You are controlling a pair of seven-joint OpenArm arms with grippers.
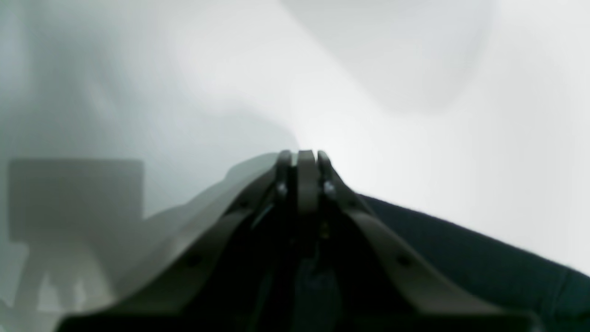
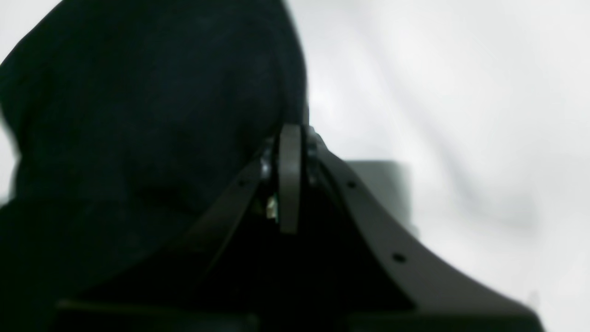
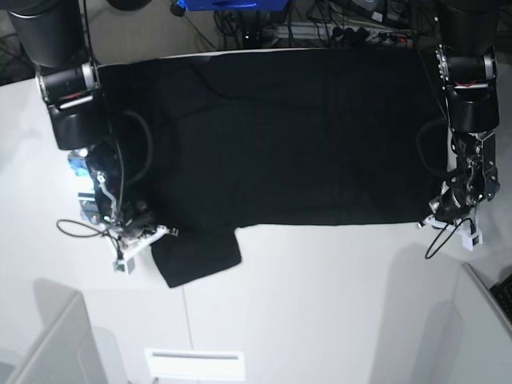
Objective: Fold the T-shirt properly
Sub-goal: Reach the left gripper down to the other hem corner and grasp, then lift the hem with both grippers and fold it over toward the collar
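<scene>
The black T-shirt (image 3: 296, 136) lies spread on the white table, one sleeve (image 3: 196, 256) pointing toward the front left. No print or label shows. My right gripper (image 3: 162, 233) is at the sleeve's upper edge. In the right wrist view its tips (image 2: 290, 133) are shut against the bunched black fabric (image 2: 147, 115). My left gripper (image 3: 424, 222) is at the shirt's front right corner. In the left wrist view its tips (image 1: 306, 157) are shut on the shirt's edge, with black fabric (image 1: 461, 258) along its right side.
The white table (image 3: 336, 304) extends in front of the shirt. A white raised panel (image 3: 48, 344) stands at the front left, another (image 3: 488, 320) at the front right. Cables and gear (image 3: 320, 20) lie beyond the far edge.
</scene>
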